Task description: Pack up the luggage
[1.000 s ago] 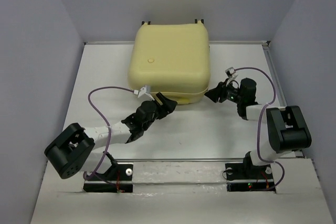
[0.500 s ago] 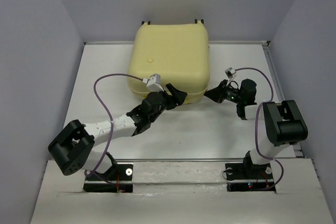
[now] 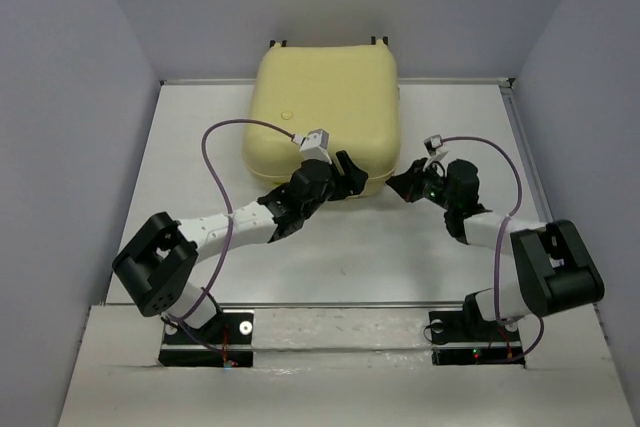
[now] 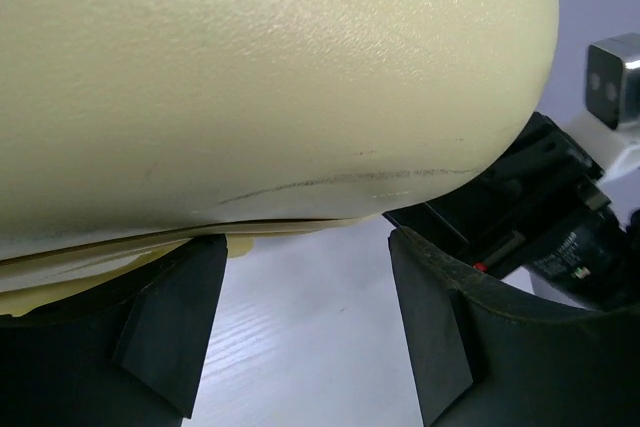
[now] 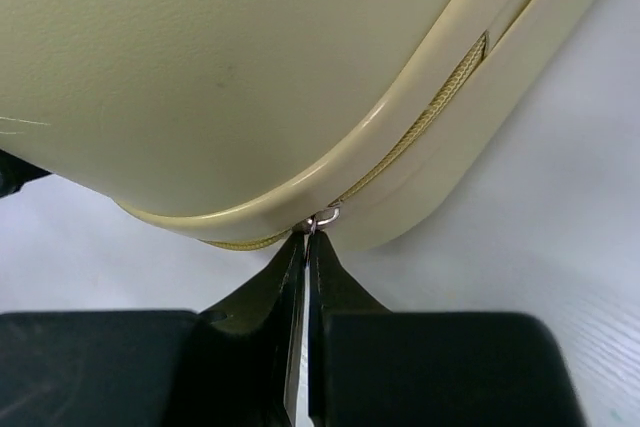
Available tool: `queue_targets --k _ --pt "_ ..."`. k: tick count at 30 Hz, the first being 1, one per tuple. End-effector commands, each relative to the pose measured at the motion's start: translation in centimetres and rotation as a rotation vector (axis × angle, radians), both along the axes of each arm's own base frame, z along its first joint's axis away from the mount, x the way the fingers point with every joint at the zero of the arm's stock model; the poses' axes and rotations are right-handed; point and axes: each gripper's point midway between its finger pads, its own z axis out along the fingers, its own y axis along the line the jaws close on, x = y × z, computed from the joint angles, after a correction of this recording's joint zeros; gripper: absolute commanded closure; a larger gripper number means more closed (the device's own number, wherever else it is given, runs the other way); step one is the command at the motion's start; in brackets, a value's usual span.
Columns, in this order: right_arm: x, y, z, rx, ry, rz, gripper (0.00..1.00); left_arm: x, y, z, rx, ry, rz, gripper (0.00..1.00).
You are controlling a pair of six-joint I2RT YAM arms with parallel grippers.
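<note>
Zipping the suitcase shut, likely; it lies flat at the far middle of the table; right claw clamped on the zipper pull at its near right corner; left claw apart at the near edge; drag steadily along the seam.

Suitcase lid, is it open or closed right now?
Closed: the suitcase lies flat, shells together, no lining showing. Fully zipped: cannot tell.

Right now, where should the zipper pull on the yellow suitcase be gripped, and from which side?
Pinch the metal zipper pull at the luggage's rounded near-right corner, coming in low from the right side. It sticks out of the seam, thin and small; the right gripper is shut on it.
</note>
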Motion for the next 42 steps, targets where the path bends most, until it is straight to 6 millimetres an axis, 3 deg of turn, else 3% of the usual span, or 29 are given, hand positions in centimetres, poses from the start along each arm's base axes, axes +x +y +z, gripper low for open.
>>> queue_targets --k 1,3,4,5,7,10,13,17,20,21,23,24,25,26,27,29,31,32,34,37,39,42 --pt "-4.2 4.3 -0.6 -0.158 0.013 0.041 0.93 3.8 -0.3 5.2 -0.043 -0.143 0.067 0.23" --pt "-7.6 5.4 -2.2 -0.149 0.088 0.086 0.93 4.5 -0.6 6.2 -0.049 -0.162 0.071 0.23" --pt "-8.4 6.2 -1.6 -0.135 0.088 0.102 0.93 4.5 -0.7 6.3 -0.049 -0.161 0.068 0.23" --pt "-9.8 6.4 -2.6 -0.140 0.113 0.121 0.93 4.6 -0.8 6.4 -0.051 -0.164 0.064 0.23" --pt "-12.3 8.1 -2.6 -0.125 0.126 0.172 0.93 4.7 -1.0 6.5 -0.057 -0.163 0.061 0.23" --pt "-13.0 9.0 -2.2 -0.106 0.120 0.185 0.93 4.8 -1.3 6.3 -0.060 -0.154 0.055 0.23" --pt "-13.1 8.6 -1.9 -0.119 0.110 0.180 0.93 4.9 -1.3 6.2 -0.056 -0.151 0.056 0.23" --pt "-14.2 7.9 -1.6 -0.135 0.093 0.201 0.93 5.1 0.5 6.3 -0.062 -0.147 0.090 0.23" --pt "-16.0 9.4 -1.1 -0.075 0.128 0.327 0.93 4.4 2.3 6.3 -0.064 -0.150 0.110 0.23" --pt "-16.7 9.9 -2.0 -0.090 0.171 0.367 0.93 3.5 3.1 6.0 -0.065 -0.146 0.114 0.23" --pt "-18.5 12.6 -1.1 -0.099 0.152 0.477 0.93 2.1 5.2 5.3 -0.060 -0.143 0.139 0.23" --pt "-19.5 13.8 -0.6 -0.110 0.141 0.523 0.93 1.9 5.7 3.7 -0.031 -0.122 0.150 0.23" --pt "-21.3 16.1 0.7 -0.143 0.102 0.590 0.93 0.9 7.2 3.1 -0.023 -0.115 0.173 0.23" --pt "-22.6 16.6 0.1 -0.161 0.100 0.632 0.93 0.7 7.4 4.0 -0.039 -0.127 0.174 0.23" --pt "-21.7 17.4 0.9 -0.179 0.087 0.592 0.93 0.0 8.4 2.6 -0.014 -0.110 0.185 0.22" --pt "-21.1 17.3 0.4 -0.185 0.116 0.539 0.93 -1.0 9.7 2.3 -0.002 -0.097 0.198 0.22" --pt "-19.5 15.7 -0.9 -0.228 0.120 0.403 0.93 -1.9 11.0 1.4 0.012 -0.082 0.217 0.22" --pt "-17.4 14.2 -1.5 -0.237 0.138 0.285 0.93 -2.6 11.8 -0.4 0.032 -0.047 0.227 0.22" --pt "-16.4 11.6 -3.2 -0.241 0.188 0.200 0.93 -3.3 12.3 -1.2 0.014 -0.028 0.232 0.22" --pt "-13.9 8.4 -2.5 -0.181 0.193 0.064 0.93 -3.9 12.5 -3.6 0.004 0.031 0.241 0.21" --pt "-13.0 7.5 -0.6 -0.148 0.143 0.048 0.93 -3.6 11.9 -3.9 -0.036 0.049 0.249 0.17" --pt "-12.7 6.8 0.6 -0.156 0.110 0.025 0.93 -2.7 11.8 -3.9 -0.092 0.070 0.303 0.12"
